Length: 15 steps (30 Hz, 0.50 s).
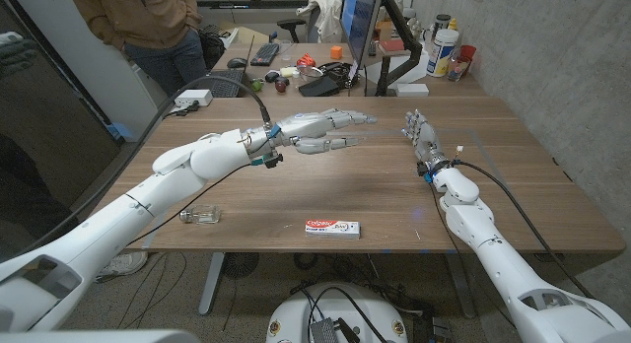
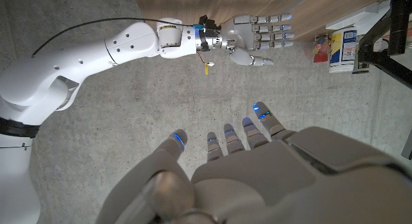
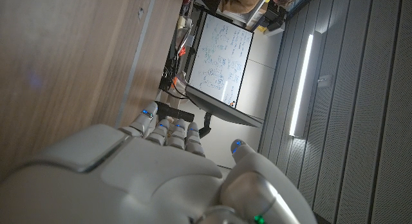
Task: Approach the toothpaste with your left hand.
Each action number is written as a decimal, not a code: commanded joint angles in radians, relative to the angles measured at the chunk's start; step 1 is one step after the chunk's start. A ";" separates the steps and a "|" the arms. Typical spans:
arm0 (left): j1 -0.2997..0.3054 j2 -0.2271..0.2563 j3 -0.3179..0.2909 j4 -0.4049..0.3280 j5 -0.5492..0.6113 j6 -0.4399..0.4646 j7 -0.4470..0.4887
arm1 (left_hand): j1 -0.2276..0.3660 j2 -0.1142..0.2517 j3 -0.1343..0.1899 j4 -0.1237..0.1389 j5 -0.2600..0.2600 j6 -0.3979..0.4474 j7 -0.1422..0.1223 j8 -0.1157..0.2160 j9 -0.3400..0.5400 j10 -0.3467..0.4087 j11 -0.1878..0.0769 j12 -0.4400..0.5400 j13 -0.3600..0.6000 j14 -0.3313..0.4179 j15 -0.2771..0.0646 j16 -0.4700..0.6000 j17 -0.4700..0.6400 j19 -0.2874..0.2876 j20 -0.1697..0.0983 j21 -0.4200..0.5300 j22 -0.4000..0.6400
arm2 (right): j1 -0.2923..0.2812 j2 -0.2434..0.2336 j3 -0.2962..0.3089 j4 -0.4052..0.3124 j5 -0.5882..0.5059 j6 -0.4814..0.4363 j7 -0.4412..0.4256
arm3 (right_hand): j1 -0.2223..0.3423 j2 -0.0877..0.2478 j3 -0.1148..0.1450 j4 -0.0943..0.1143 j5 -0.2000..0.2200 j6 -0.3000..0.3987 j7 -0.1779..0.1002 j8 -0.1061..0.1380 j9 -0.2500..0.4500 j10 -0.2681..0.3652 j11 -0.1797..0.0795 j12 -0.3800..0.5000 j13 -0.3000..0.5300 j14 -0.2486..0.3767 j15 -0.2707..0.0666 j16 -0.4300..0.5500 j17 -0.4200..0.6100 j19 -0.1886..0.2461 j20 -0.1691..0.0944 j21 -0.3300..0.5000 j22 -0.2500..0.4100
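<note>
The toothpaste is a red and white box lying flat near the table's front edge, at its middle. My left hand hovers well beyond it, over the middle of the table, fingers stretched out and apart, holding nothing. The left wrist view shows that hand from behind with fingers spread. My right hand hovers over the right part of the table with fingers up and nothing in it; it is also seen as the right hand in the left wrist view and from behind as the right hand.
A small clear glass bottle lies near the front left of the wooden table. Behind the table stands a cluttered desk with a monitor, keyboard and bottles. A person stands at the back left.
</note>
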 commanded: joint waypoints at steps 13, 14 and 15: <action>-0.004 0.016 0.025 -0.018 0.012 0.032 -0.057 | 0.026 0.004 0.005 -0.013 0.008 -0.005 -0.014 -0.002 0.004 0.007 -0.004 0.002 0.002 0.009 -0.065 -0.006 0.001 0.012 0.003 -0.007 0.001 | 0.000 0.002 -0.002 0.007 -0.002 0.003 -0.002 | -0.007 0.094 -0.006 0.000 0.007 0.011 0.000 0.008 0.005 0.008 -0.002 0.006 0.004 0.001 -0.021 -0.003 0.001 0.005 -0.079 -0.005 0.003; -0.004 0.016 0.026 -0.018 0.012 0.034 -0.059 | 0.027 0.004 0.005 -0.013 0.008 -0.006 -0.014 -0.002 0.004 0.006 -0.002 0.002 0.002 0.008 -0.065 -0.006 0.001 0.012 0.004 -0.007 0.001 | 0.000 0.002 -0.002 0.007 -0.002 0.004 -0.003 | -0.007 0.094 -0.006 0.000 0.007 0.011 0.000 0.008 0.005 0.008 -0.002 0.006 0.004 0.001 -0.021 -0.003 0.002 0.005 -0.079 -0.005 0.003; -0.004 0.016 0.026 -0.019 0.013 0.036 -0.059 | 0.027 0.004 0.005 -0.013 0.008 -0.005 -0.015 -0.002 0.004 0.007 -0.002 0.002 0.002 0.009 -0.064 -0.006 0.001 0.011 0.004 -0.008 0.001 | 0.000 0.001 -0.002 0.007 -0.002 0.003 -0.002 | -0.008 0.094 -0.006 0.000 0.006 0.011 0.000 0.008 0.005 0.008 -0.001 0.006 0.004 0.001 -0.021 -0.003 0.002 0.005 -0.079 -0.005 0.003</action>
